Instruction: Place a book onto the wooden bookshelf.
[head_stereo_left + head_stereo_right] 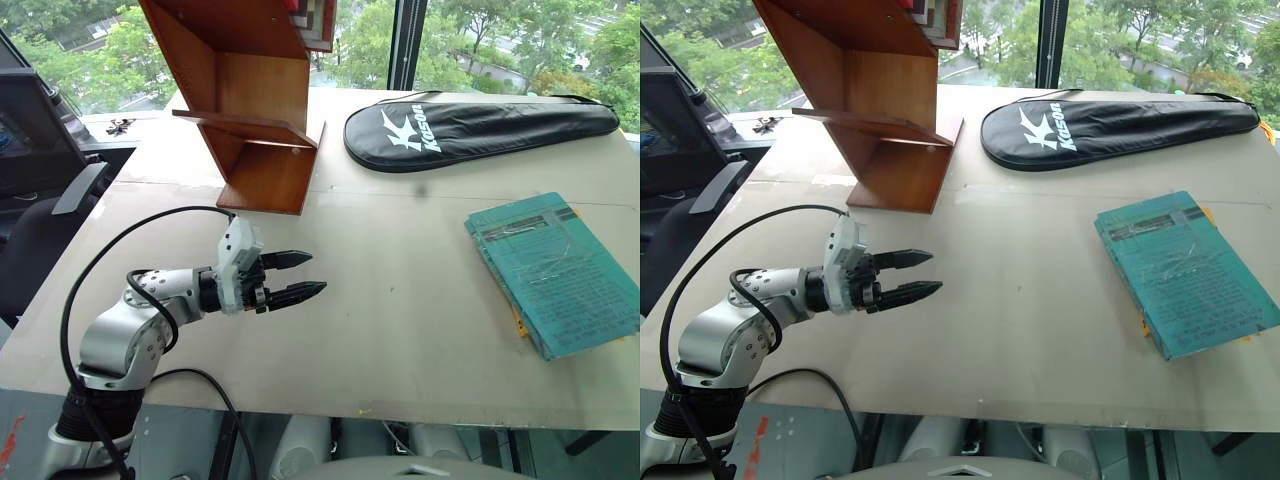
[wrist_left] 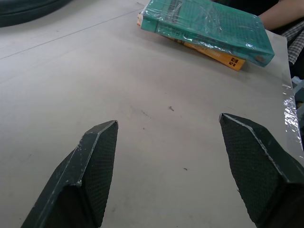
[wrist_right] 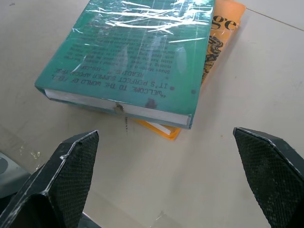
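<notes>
Table (image 1: 400, 330) of pale board carries everything, and the places below are given from the bookshelf (image 1: 250, 110), the reddish-brown unit of slanted panels and open compartments that stands at the far left of the table near the window. Just right of the bookshelf, along the far edge, lies a black racket case (image 1: 480, 130) with white lettering.

Well apart from the bookshelf, toward the near right corner of the table, the book (image 1: 555, 270) lies flat with its teal cover up. Its long axis runs from the far left to the near right, one short end turned toward the racket case and the other toward the table's near edge. The right wrist view shows its page edge facing that gripper and glossy film on the cover. It rests on a yellow book (image 3: 216, 52), which sticks out from under it along one side.

Nearer than the bookshelf and a little to its left, the left arm reaches in over the table's near left part, its forearm about level and its left gripper (image 1: 292, 276) pointing right, toward the book but well short of it. Its two fingers stand spread with nothing between them, above bare table.

The right gripper (image 3: 175, 180) hangs just before the book's near side, fingers spread wide and holding nothing.
</notes>
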Robot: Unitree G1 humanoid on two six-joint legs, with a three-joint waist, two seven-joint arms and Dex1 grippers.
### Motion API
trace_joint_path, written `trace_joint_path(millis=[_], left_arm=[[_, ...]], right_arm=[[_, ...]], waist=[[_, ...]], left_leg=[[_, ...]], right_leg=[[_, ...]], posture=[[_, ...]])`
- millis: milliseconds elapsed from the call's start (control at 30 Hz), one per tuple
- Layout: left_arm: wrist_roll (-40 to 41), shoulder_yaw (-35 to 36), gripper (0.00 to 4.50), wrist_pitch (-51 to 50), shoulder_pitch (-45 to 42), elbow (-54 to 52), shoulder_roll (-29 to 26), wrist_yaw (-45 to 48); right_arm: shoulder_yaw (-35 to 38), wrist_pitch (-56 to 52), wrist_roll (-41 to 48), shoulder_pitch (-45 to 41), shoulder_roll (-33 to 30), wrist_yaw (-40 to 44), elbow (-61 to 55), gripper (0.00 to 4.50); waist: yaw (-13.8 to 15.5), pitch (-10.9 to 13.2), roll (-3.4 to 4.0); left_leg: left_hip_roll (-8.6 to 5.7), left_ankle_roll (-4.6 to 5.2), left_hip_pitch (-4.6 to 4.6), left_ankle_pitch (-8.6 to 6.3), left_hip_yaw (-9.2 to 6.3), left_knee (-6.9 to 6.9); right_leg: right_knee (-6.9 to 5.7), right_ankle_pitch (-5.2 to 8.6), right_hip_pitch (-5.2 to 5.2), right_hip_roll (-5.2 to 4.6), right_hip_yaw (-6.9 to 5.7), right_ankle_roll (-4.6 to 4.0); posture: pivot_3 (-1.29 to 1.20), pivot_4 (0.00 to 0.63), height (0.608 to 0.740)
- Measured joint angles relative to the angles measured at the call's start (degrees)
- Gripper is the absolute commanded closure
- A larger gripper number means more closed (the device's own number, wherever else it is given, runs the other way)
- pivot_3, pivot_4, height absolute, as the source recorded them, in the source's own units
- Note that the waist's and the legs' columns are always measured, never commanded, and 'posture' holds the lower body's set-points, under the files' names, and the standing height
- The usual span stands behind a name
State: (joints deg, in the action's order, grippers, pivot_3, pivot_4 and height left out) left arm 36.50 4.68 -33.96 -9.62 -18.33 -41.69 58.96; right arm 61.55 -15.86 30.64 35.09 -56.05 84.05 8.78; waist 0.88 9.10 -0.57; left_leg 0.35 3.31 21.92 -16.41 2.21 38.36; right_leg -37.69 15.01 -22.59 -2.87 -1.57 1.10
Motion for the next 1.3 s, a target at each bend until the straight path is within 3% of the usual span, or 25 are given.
trace_joint_path(millis=[67,133,233,367,467,600,700,767,867,1033,1300], left_arm=[[0.0,0.0,1.00,0.0,-0.1,0.0,0.0,0.0],[0.0,-0.4,1.00,0.0,-1.9,0.4,0.5,0.0],[1.8,-0.9,1.00,-0.4,-6.4,0.0,1.4,0.4],[2.1,-1.3,1.00,-0.7,-8.4,-0.3,2.5,0.6],[2.6,-1.9,0.92,-1.1,-9.6,-0.8,3.5,0.1],[4.0,-2.5,0.92,-1.9,-10.9,-2.4,4.7,-1.2],[4.8,-2.7,0.92,-2.3,-10.9,-3.3,5.2,-1.5],[5.8,-2.7,0.92,-2.4,-11.5,-3.6,6.0,-1.9],[6.0,-3.1,0.92,-2.0,-11.6,-4.4,6.6,-1.8],[6.4,-3.8,0.92,-1.7,-11.7,-5.4,7.7,-1.6],[5.8,-6.0,0.92,-0.2,-12.6,-5.6,9.9,-1.7]], right_arm=[[-0.2,-0.1,0.0,-0.9,0.3,-1.0,-0.3,0.00],[-1.6,-0.6,0.0,-5.7,3.5,-7.3,-3.7,0.00],[-5.2,-3.7,0.0,-11.0,7.2,-18.3,-11.3,0.00],[-5.2,-15.5,-0.2,-12.8,5.2,-29.9,-21.7,0.00],[-4.7,-32.1,5.1,-18.5,-2.0,-36.7,-27.4,0.82],[-9.2,-47.5,8.3,-29.3,-10.7,-46.7,-35.4,2.61],[-21.0,-55.3,8.6,-39.6,-12.0,-54.3,-34.9,3.92],[-33.3,-57.3,5.2,-47.3,-12.2,-59.3,-30.9,4.45],[-46.9,-56.6,-0.6,-55.7,-11.8,-62.6,-23.8,4.45],[-62.9,-52.8,-9.9,-67.1,-9.8,-62.4,-9.2,4.45],[-72.2,-47.4,-18.4,-76.0,-6.4,-56.8,11.3,4.45]], waist=[[0.0,0.0,-0.01],[-0.1,0.0,-0.25],[0.0,0.0,0.03],[0.1,-0.1,0.18],[-0.3,0.0,0.19],[-0.1,0.0,-0.10],[0.1,0.0,-0.19],[0.0,0.0,-0.19],[-0.2,0.0,-0.17],[0.0,0.0,-0.15],[-0.2,0.0,-0.13]], left_leg=[[0.00,0.00,0.00,0.00,0.00,-0.01],[0.00,-0.01,0.00,0.01,-0.03,0.01],[-0.02,-0.02,0.03,0.01,0.00,0.06],[-0.03,-0.27,0.06,0.16,0.00,0.02],[-0.03,-0.27,0.05,0.16,0.02,0.04],[-0.02,-0.26,0.05,0.15,-0.03,0.01],[-0.04,-0.27,0.26,0.16,-0.05,0.09],[-0.08,-0.23,0.42,0.14,-0.04,0.20],[-0.11,-0.22,0.80,0.14,0.00,0.30],[-0.09,-0.25,0.96,0.16,0.03,0.28],[-0.08,-0.24,0.96,0.16,0.18,0.31]], right_leg=[[0.01,0.00,0.00,-0.01,0.00,0.00],[0.00,0.00,0.00,0.00,-0.03,-0.01],[-0.01,-0.04,0.00,-0.03,-0.01,0.05],[-0.10,-0.11,-0.07,0.00,-0.03,0.19],[-0.10,-0.12,-0.08,0.02,0.00,0.21],[-0.09,-0.11,-0.08,0.14,-0.03,0.20],[0.02,-0.12,-0.17,0.10,-0.04,0.21],[0.07,-0.12,-0.26,0.06,-0.05,0.21],[-0.01,-0.13,-0.63,0.04,-0.03,0.22],[-0.13,-0.12,-0.84,0.08,-0.05,0.25],[-0.14,-0.13,-0.85,0.10,0.03,0.27]], posture=[[0.00,0.150,0.740],[0.00,0.150,0.740],[0.00,0.150,0.740],[0.00,0.150,0.740],[0.00,0.150,0.740],[0.00,0.150,0.740],[0.00,0.150,0.740],[0.00,0.150,0.740],[0.00,0.150,0.740],[0.00,0.150,0.740],[0.00,0.150,0.740]])
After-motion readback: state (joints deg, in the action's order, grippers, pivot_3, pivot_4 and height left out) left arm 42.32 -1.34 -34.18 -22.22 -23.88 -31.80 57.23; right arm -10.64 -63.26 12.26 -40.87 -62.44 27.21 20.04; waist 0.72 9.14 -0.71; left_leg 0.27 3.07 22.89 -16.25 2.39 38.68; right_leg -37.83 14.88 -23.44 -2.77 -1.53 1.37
